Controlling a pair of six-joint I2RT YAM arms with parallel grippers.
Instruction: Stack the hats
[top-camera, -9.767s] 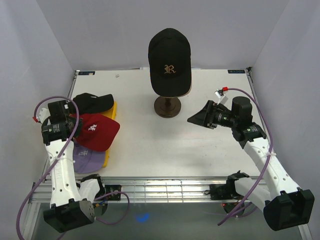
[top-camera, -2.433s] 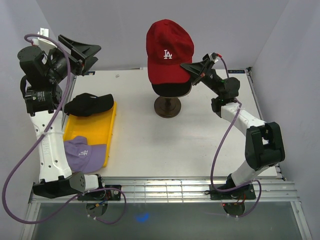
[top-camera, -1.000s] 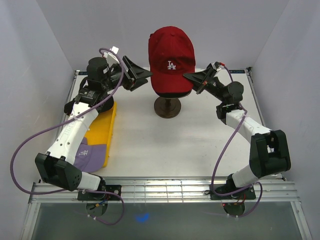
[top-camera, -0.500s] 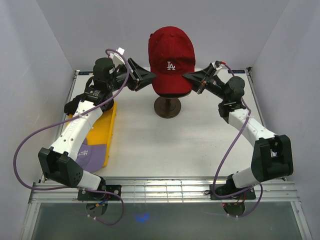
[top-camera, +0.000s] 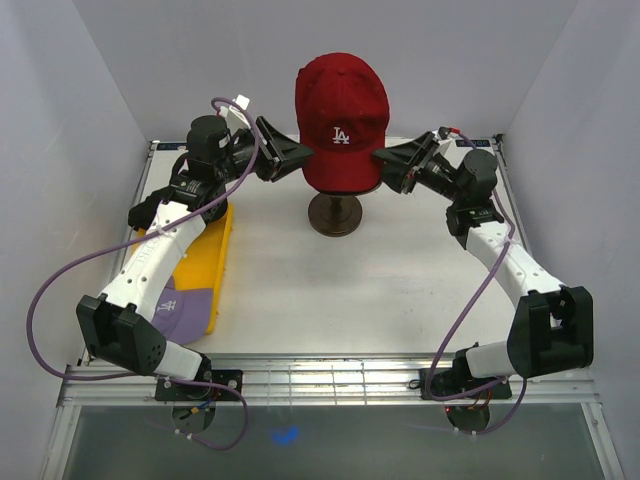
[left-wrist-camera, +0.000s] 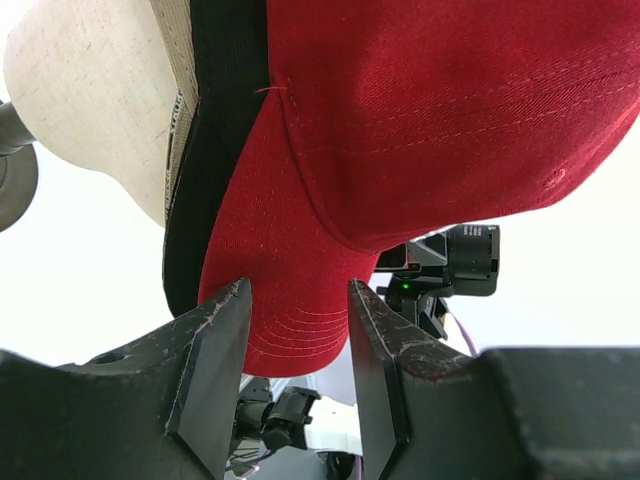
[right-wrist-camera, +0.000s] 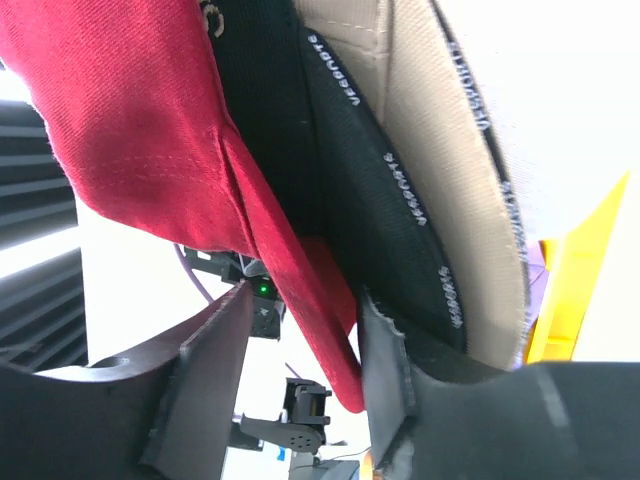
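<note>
The red cap (top-camera: 341, 120) sits topmost on the pile, pulled over a black cap (left-wrist-camera: 225, 100) and a tan cap (right-wrist-camera: 440, 130). All three are on the pale dummy head (left-wrist-camera: 90, 110), which stands on its dark stand (top-camera: 335, 213) at the back of the desk (top-camera: 400, 290).

The left gripper (left-wrist-camera: 297, 300) is at the pile's left side. It is about half apart, with the red cap's stitched lower edge showing in the gap; whether the pads touch the cloth I cannot tell. The right gripper (right-wrist-camera: 300, 300) is at the opposite side, also about half apart. The red edge runs between its fingers, with daylight beside it, so it is not gripped yet.

I judge the step in hand to be seating the red cap. A purple cap (top-camera: 175, 305) lies on the yellow tray (top-camera: 215, 260) at the left, not yet stacked.

The next move calls for closing both grippers on the red cap's rim. The left arm is nearest, so once the red cap is seated it should go down to the tray for the purple cap.
</note>
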